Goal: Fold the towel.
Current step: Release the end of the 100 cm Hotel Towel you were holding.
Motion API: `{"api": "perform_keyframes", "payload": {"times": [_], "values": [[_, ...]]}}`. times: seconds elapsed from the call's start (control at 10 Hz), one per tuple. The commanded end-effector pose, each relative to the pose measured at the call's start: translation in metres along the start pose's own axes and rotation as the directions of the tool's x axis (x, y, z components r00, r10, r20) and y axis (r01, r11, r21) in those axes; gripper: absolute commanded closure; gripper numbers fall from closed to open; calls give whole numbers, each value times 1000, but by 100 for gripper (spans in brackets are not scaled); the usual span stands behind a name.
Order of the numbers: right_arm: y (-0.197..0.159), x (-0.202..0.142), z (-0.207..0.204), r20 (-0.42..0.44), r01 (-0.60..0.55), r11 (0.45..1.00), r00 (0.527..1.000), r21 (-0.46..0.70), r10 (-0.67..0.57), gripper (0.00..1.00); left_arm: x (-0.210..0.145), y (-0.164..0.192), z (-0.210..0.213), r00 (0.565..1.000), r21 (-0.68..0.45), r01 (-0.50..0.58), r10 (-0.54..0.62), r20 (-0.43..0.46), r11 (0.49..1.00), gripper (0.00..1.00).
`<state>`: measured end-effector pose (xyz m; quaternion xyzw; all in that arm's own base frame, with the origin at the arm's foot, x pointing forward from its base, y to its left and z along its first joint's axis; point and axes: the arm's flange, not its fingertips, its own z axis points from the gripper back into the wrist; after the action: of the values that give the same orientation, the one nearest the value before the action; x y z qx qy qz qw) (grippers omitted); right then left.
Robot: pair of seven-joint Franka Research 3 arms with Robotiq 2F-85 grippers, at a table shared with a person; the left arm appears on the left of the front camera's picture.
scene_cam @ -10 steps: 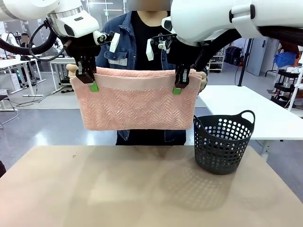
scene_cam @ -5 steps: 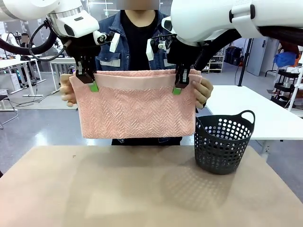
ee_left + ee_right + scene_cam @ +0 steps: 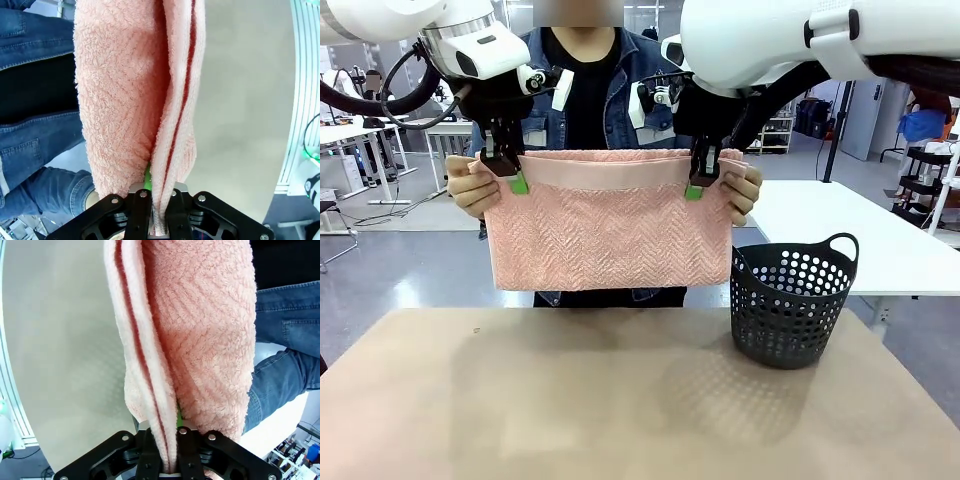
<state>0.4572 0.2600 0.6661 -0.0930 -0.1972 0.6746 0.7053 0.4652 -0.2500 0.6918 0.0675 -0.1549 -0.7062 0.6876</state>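
- The person's hand beside my left gripper: it holds the towel's upper corner just outside my grip, apparently to steady the layers there.
- My left gripper: clenched on the towel's top edge, at the smooth band. In the left wrist view the cloth runs down between my pads in more than one layer, so I judge that I am pinching a fold.
- The towel: it hangs in the air above the far edge of the table, clear of the surface. Two grips spaced along the top edge hold it taut and level, so the layers hang even.
- My right gripper: clenched likewise on the top edge, near the other upper corner. The right wrist view shows the layered cloth entering the jaws.
- The person's other hand: it holds that corner, just outside my right grip, mirroring the first hand.
- The dark basket: it stands near the table's far right corner, below the towel's lower right corner and apart from it.
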Motion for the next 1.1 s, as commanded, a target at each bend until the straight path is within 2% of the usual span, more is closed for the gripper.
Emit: {"api": "perform_keyframes", "payload": {"times": [0.0,0.4,0.5,0.6,0.7,0.8,0.9,1.0], "values": [[-1,-2,2,-3,-11,1000,1000,-7,11,100,-2,1,2,1000,9,4,-4,-11,1000,100],[-1,-2,2,-3,-11,1000,1000,-7,11,100,-2,1,2,1000,9,4,-4,-11,1000,100],[0,0,0,0,0,1000,1000,0,0,96,-1,0,0,1000,0,-1,1,0,1000,67],[0,-3,1,3,-1,1000,1000,0,1,63,0,0,2,1000,0,5,-5,2,1000,58],[0,-6,6,10,14,1000,1000,-6,-14,62,-1,-1,7,1000,4,-5,5,19,1000,30],[0,-11,18,30,30,999,999,-18,-29,29,-4,-3,17,999,18,-17,16,38,1000,21],[0,-21,35,62,46,999,997,-15,-45,59,-11,-4,33,996,19,-60,59,67,998,0],[2,-33,55,99,79,997,992,-12,-77,0,-21,-8,55,988,4,-123,122,98,992,0]]}}
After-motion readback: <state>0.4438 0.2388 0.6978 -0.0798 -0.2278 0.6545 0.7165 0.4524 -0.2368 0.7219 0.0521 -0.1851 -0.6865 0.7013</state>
